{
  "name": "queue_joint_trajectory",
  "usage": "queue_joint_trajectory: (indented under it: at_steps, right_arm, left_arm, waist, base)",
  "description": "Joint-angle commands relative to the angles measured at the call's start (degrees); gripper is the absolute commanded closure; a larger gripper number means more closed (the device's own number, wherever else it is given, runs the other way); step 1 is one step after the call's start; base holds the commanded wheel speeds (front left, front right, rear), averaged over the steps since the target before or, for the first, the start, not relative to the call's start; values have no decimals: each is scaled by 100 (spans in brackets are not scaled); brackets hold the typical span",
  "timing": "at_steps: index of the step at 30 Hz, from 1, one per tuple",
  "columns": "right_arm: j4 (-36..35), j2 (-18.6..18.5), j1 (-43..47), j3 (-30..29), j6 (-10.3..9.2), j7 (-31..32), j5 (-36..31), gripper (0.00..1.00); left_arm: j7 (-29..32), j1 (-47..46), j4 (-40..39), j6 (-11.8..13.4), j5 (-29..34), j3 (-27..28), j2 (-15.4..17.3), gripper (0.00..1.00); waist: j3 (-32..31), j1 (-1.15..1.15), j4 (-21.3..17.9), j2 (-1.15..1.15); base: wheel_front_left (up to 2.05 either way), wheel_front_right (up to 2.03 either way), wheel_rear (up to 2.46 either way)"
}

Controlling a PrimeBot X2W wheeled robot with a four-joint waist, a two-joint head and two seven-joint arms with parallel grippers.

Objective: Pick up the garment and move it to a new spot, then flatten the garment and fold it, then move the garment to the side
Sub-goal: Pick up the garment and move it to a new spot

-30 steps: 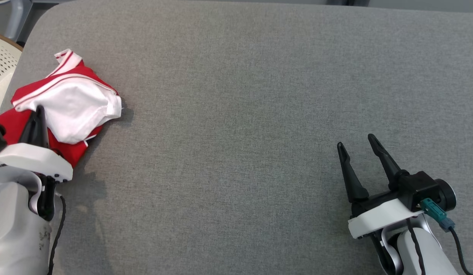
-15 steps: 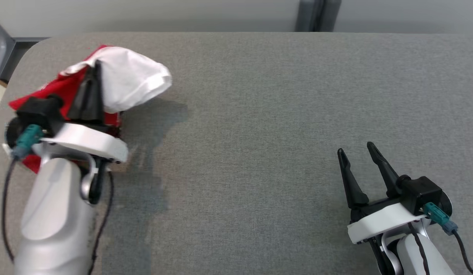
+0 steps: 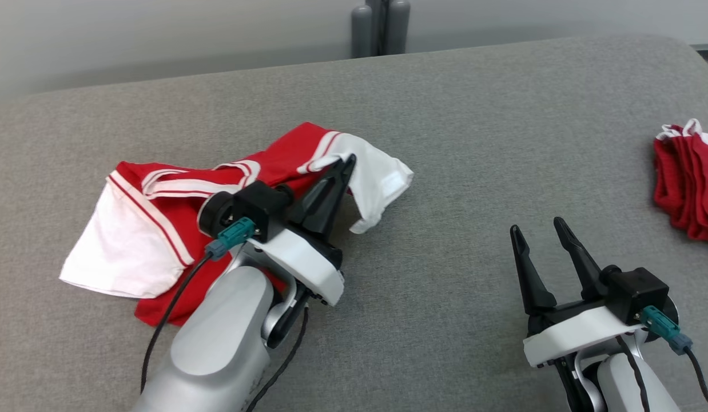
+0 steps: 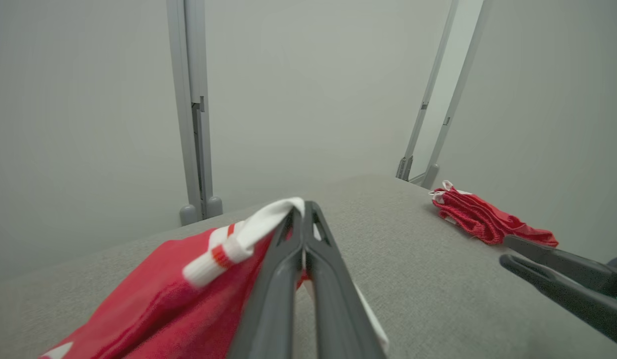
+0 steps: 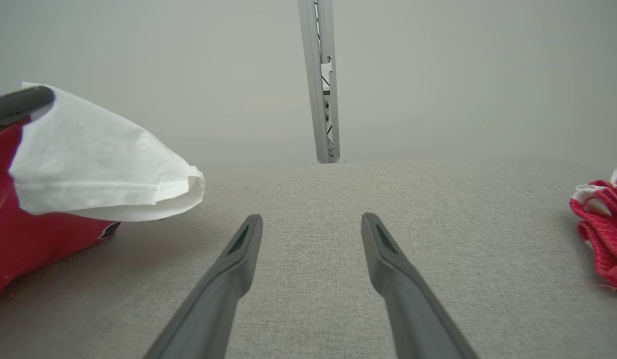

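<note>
The left arm (image 3: 217,343) covers part of the garment (image 3: 131,252); the red pile (image 3: 683,183) is cropped.

Head camera looks down on the table (image 3: 474,114); both wrist cameras skim low across it, sharing the red pile (image 4: 483,219).

Red cloth pile (image 3: 688,183) lies on the gray table (image 3: 474,143), far right.

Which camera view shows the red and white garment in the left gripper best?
The head view: most of the garment is visible, one edge pinched in the left gripper. The left wrist view gives the pinched striped hem close up; the right wrist view catches a white sleeve and red cloth at its left edge.
</note>
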Motion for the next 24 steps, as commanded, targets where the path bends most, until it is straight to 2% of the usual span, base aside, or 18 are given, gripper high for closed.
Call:
queue_joint_trajectory:
  at_steps: [1, 6, 7, 8, 9, 12, 16, 24]
  right_arm:
    - [-2, -32, -23, -22, 1, 3, 39, 0]
    - [-3, -31, -20, -55, 1, 3, 27, 0]
    - [-13, -31, -23, -69, 1, 3, 23, 0]
    - [-24, -29, -27, -85, 1, 3, 21, 0]
    - [-33, -30, -27, -107, 1, 3, 23, 0]
    - [-41, -32, -13, -188, 1, 3, 15, 0]
    - [-17, -32, 15, -257, 1, 3, 17, 0]
    - [46, -32, 79, -214, 1, 3, 45, 0]
  left_arm:
    - [-28, -134, -56, -5, -103, -164, 14, 100]
    - [-28, -201, -11, 132, -145, -434, 24, 100]
    - [-27, -174, 41, 180, -176, -436, 24, 86]
    - [-28, -158, 64, 235, -187, -402, 23, 47]
    - [-27, -126, 139, 267, -125, -399, 22, 0]
    - [-27, 2, 267, 364, -29, -276, 15, 0]
    - [-27, 288, 253, 650, 172, 133, 16, 0]
    - [-27, 1282, -195, 1067, 714, 1324, 75, 0]
  waist:
    - [-6, 0, -179, 0]
    - [-14, 0, -304, 0]
    - [-11, 0, -317, 0]
    - [-9, 0, -322, 0]
    - [-10, 0, -320, 0]
    - [-27, 0, -260, 0]
    - [-88, 0, -128, 0]
    - [-368, 0, 85, 0]
  base:
    - [0, 0, 0]
    - [0, 0, 0]
    - [0, 0, 0]
    - [0, 0, 0]
    - [0, 0, 0]
    - [0, 0, 0]
    - [0, 0, 0]
    - [0, 0, 0]
